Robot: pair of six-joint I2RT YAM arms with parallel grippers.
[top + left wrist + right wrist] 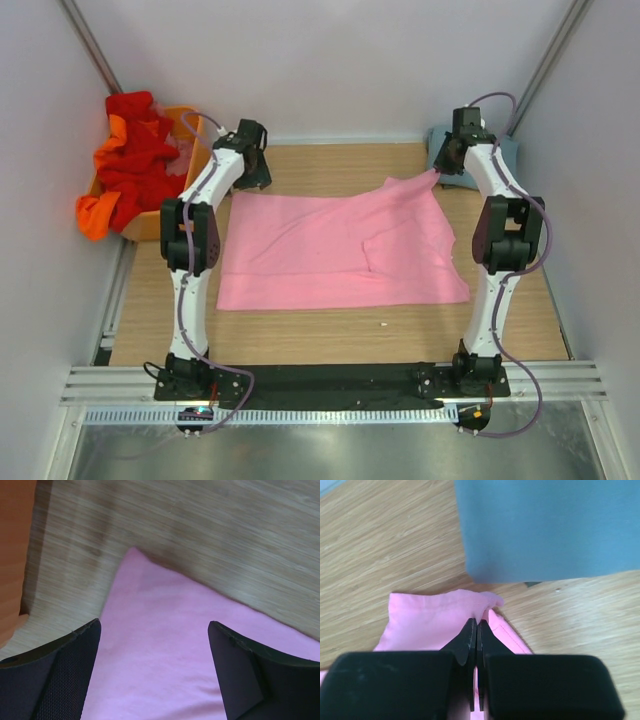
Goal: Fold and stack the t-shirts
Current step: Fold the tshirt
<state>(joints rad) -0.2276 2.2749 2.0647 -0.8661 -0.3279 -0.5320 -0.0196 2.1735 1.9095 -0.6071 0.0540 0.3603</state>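
**A:** While the right tool (477, 622) is pinching the far right corner of the pink t-shirt (340, 250), what is the left one doing?

**B:** The left tool (155, 625) is hanging with its jaws wide apart over the shirt's far left corner, gripping nothing (the cloth is lying flat beneath it, going by the wrist view).

**A:** And where is the shirt itself lying?

**B:** It is lying spread across the middle of the counter (330, 335), between the two arms. It is showing a few creases, and its right corner is being drawn up toward the pinch.

**A:** So how far along are we getting?

**B:** Not far, I am judging. The grey-blue t-shirt (545, 525) is sitting at the far right corner of the counter, just beyond the pinched corner. It is looking like a neat folded block, so one seems done. The pink one is only looking folded over lengthwise so far.

**A:** And the others?

**B:** The red t-shirts (140, 160) (how many, I cannot tell) and an orange t-shirt (95, 215) are spilling in a heap out of the basket (150, 228) at the far left. Those are waiting for folding, and then comes the stacking.
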